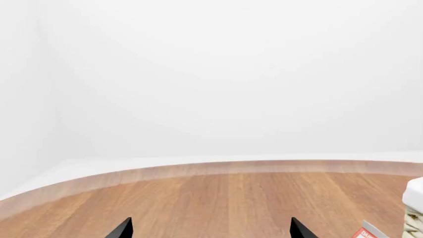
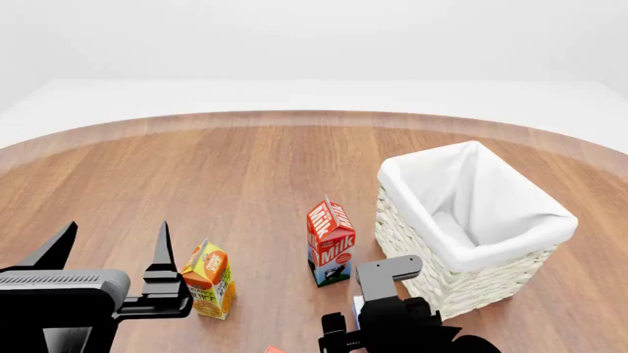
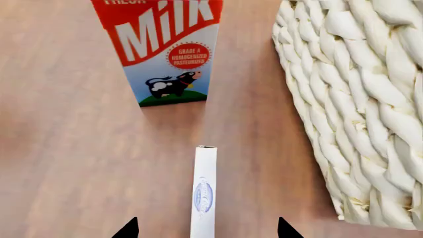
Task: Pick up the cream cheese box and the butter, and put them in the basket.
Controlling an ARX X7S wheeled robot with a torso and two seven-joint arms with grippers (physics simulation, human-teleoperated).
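right claw (image 3: 205, 229) spread apart above the cream cheese box (image 3: 203, 193), box standing on edge on the bench (image 3: 79, 158) between milk carton (image 3: 162, 47) and basket (image 3: 357, 99) | left claw (image 1: 210, 229) spread apart, holding nothing | juice carton (image 2: 209, 279) beside it | butter barely visible

Head camera looks down over the round wooden worktop (image 2: 245, 169). Right wrist camera sits low and close, facing the milk carton (image 3: 162, 47) and basket (image 3: 357, 99), both also in the head view. Left wrist camera faces across bare worktop toward a white wall.
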